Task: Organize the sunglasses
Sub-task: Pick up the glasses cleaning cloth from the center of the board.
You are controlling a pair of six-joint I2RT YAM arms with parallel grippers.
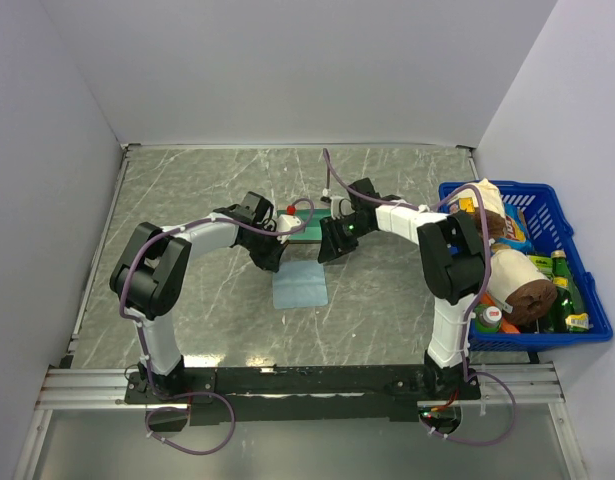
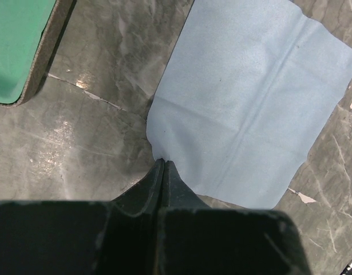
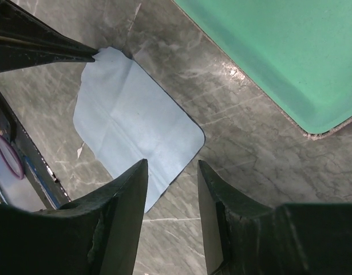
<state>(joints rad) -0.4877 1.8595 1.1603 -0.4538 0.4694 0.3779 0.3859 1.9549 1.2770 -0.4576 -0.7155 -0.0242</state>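
Left tool (image 2: 163,166) pinches corner of blue cloth (image 2: 244,103) (right tool (image 3: 173,172) parted, empty).

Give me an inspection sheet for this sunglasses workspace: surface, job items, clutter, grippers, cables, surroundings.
Surface: grey marbled table, scuffed.
Job's things: sunglasses, nothing seen; open case with green lining mid-table; blue cloth flat, nearer the arm bases, apart from it.
Clutter: filled blue basket at the right edge.
Grippers: left gripper shut at a cloth corner; right gripper open, empty, at another cloth corner.
Cables: purple cables along both arms.
Surroundings: white walls on three sides.
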